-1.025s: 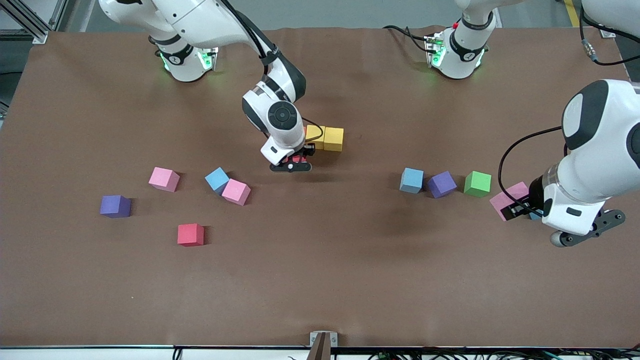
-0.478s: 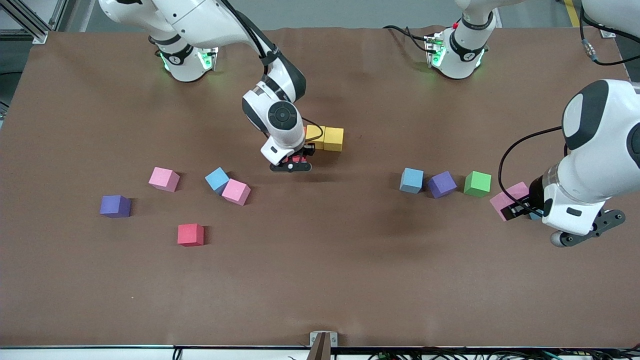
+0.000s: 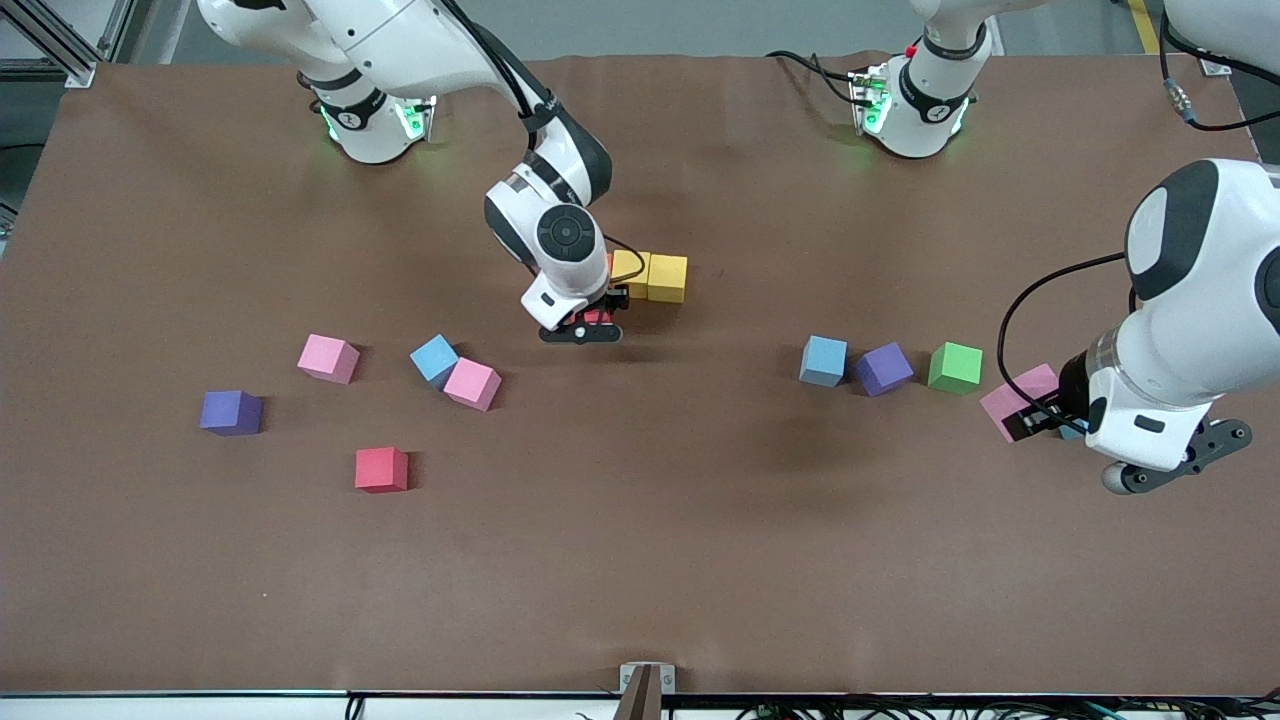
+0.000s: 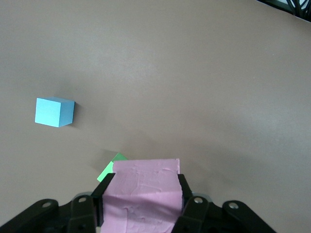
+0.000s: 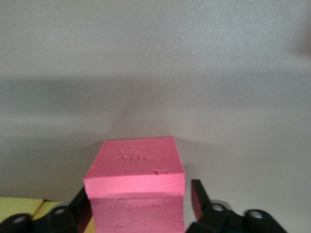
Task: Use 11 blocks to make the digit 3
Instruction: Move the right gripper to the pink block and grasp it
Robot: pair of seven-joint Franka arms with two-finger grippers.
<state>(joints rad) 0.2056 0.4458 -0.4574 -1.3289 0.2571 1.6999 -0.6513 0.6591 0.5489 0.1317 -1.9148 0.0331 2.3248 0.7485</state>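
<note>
Right gripper low over the middle of the table, straddling a red block; in my right wrist view the red block stands between the fingers, with a slit of daylight on one side, so my jaws are parted and not pinching it; it looks set down on the table, though I cannot see its underside

Yellow pair: first yellow block and second yellow block touch side by side; the red block sits just beside the first one, nearer the front camera; a yellow edge shows at the wrist view's corner; that, with an orange-red block beside the first yellow one, mostly hidden behind the right gripper, is all there is of the digit 3

Left gripper at the left arm's end of the table, clamped on a pink block; the left wrist view has the pink block squeezed between both fingers, over the green block

Loose blocks toward the left arm's end, in a row: light blue block, purple block just beside it, green block near

Loose blocks toward the right arm's end: lone pink block; second light blue block touching a third pink block; second purple block; second red block, nearest the front camera
</note>
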